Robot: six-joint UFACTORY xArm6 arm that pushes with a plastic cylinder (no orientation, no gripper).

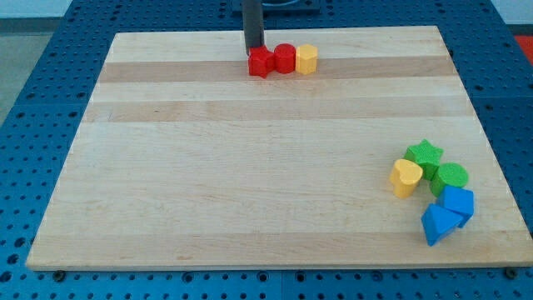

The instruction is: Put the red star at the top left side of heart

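Observation:
The red star (261, 62) lies near the view's top centre, first in a touching row with a red round block (285, 58) and a yellow block (306, 59) to its right. My tip (252, 48) rests just above and left of the red star, at its upper edge. The yellow heart (405, 177) lies far off at the view's lower right, next to a green star (425, 155).
A green round block (450, 177) and two blue blocks (457, 202) (437, 223) cluster beside the heart near the board's right edge. The wooden board (208, 167) sits on a blue perforated table.

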